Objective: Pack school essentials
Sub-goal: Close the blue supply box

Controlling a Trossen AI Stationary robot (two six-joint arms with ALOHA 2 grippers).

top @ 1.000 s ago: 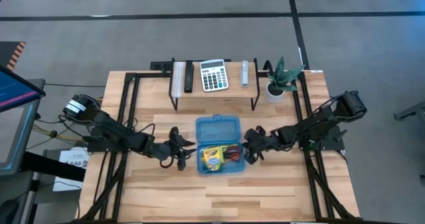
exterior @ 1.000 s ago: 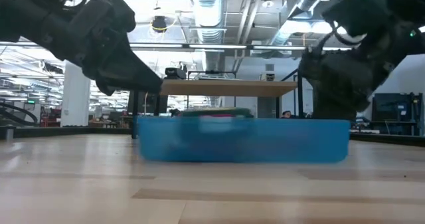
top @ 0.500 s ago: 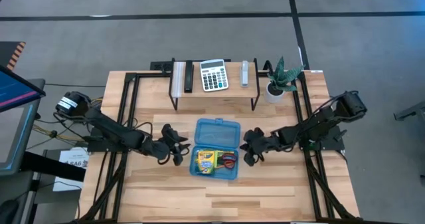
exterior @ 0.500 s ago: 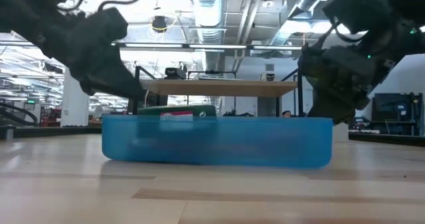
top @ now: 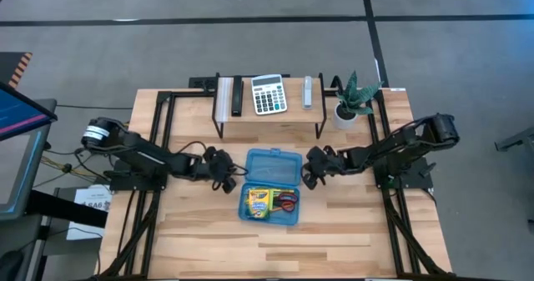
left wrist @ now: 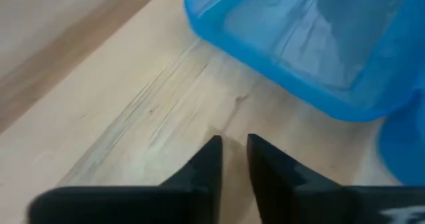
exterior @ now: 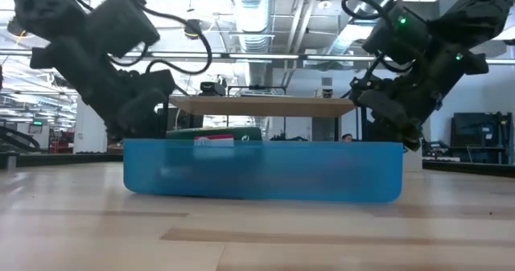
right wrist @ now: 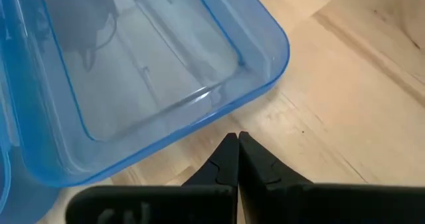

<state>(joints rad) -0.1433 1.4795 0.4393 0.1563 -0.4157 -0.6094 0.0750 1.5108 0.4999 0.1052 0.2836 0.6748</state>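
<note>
1. Blue plastic case [top: 270,185]: lies open and flat at the middle of the wooden table [top: 334,239], in front of the small raised shelf [top: 269,114]. Its lid [top: 274,166] is folded back toward the shelf; its tray half is toward the near edge.
2. Tray contents: a yellow-green crayon box [top: 259,203] on the left arm's side, and beside it red-handled scissors [top: 287,202]. Whether thinner items lie under them cannot be told from above.
3. Low view: the case [exterior: 262,170] appears as a long translucent blue wall, with the top of the crayon box [exterior: 213,133] just showing above its rim.
4. Left gripper [top: 224,169]: just beside the lid's left edge, low over the table. Its wrist view shows the fingers [left wrist: 204,167] slightly parted, a narrow gap between them with bare wood in it, grasping nothing; the lid's corner [left wrist: 299,44] lies ahead, apart from the tips.
5. Right gripper [top: 310,168]: just beside the lid's right edge. Its fingers [right wrist: 226,161] are pressed together and empty, their tips close to the lid's rim [right wrist: 166,71]; contact cannot be judged.
6. Shelf items: a grey-white calculator [top: 269,94] at centre, with a dark bar and pale bars to either side.
7. Small potted plant [top: 350,100]: stands on the table at the shelf's right end.
</note>
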